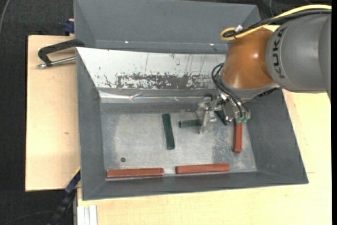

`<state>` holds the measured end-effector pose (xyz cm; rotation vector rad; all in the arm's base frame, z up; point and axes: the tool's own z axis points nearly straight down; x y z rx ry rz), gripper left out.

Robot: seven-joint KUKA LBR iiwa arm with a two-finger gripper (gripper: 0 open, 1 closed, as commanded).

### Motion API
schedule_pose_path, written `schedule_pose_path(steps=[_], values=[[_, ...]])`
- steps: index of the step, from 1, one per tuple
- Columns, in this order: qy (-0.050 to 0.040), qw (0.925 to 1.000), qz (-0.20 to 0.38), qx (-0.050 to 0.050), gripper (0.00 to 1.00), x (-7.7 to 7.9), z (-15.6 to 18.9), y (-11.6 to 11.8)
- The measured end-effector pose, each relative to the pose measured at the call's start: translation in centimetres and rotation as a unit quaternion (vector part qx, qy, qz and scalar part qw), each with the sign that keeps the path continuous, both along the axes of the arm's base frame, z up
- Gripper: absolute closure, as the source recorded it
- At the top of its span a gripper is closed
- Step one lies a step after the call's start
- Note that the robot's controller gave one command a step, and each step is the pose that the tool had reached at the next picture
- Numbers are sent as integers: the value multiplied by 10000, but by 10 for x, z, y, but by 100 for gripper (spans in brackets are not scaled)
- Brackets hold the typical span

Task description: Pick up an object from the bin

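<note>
Camera view: a long green bar (168, 131) lies flat near the middle of the bin (87, 129). Just right of its upper end a short dark green bar (187, 124) lies crosswise. The jaws stand low at that short bar's far end, under the arm's orange cover (247, 63). Whether they are clenched on it or released cannot be told. This short bar is likely the pick, since the jaws stand right at it. Farther right of the long bar lies a red stick (238, 138). Below it, two red-brown strips (135, 172) (202, 168) rest along the near wall.
</note>
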<state>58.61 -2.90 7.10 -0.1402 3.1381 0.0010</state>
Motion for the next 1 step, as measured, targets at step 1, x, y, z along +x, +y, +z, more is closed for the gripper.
schedule_pose_path(steps=[1], values=[[-37, 9998, 198, 0, 100, -27, 154, 25]])
